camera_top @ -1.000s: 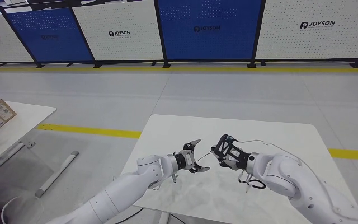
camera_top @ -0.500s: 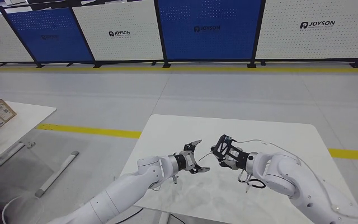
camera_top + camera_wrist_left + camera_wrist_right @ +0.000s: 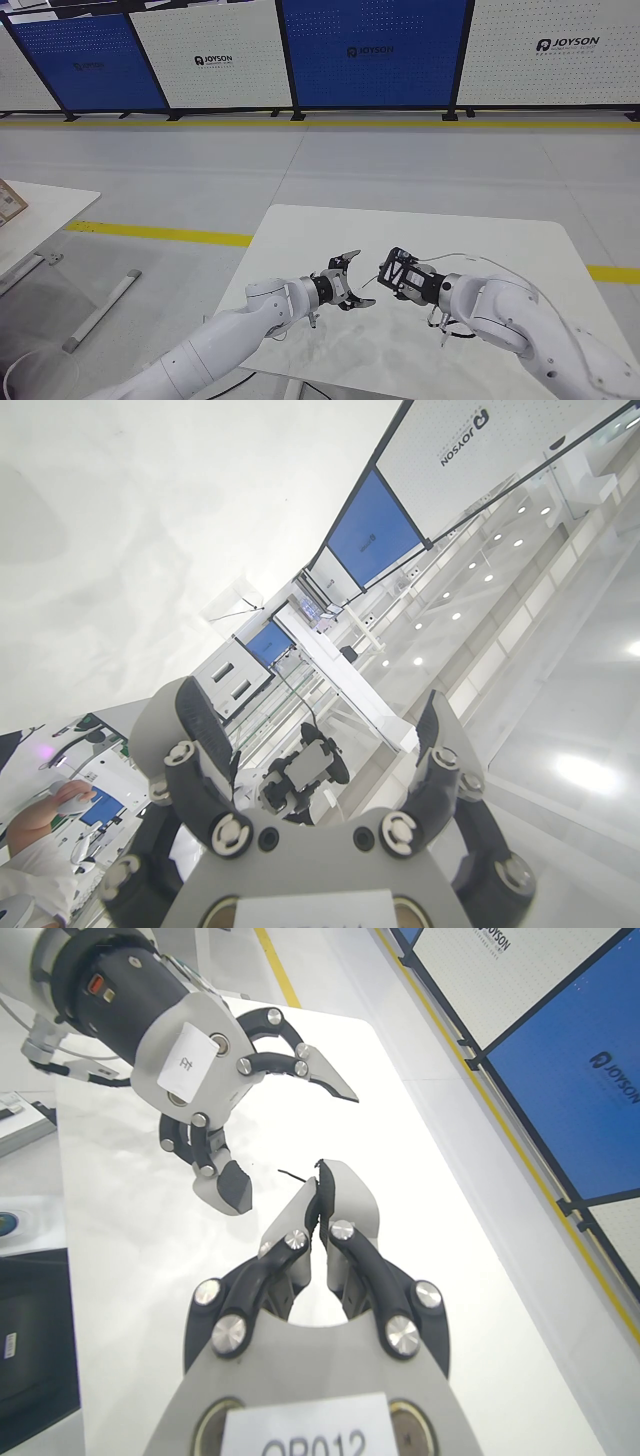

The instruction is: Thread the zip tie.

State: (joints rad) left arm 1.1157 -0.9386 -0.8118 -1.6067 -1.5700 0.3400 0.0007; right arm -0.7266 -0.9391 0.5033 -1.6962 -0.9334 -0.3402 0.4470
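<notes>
Hovering the left gripper above the white desk, fingers staying wide apart. Facing it closely with the right gripper, fingers clamping together on the black zip tie, thin end pointing toward the left gripper.

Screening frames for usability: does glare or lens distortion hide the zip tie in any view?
Right wrist view: the table is washed out, yet the zip tie stands dark against it at the shut right gripper. Left wrist view: wide-angle stretching, lamp glare in the background. Top view: evenly lit, no glare.
</notes>
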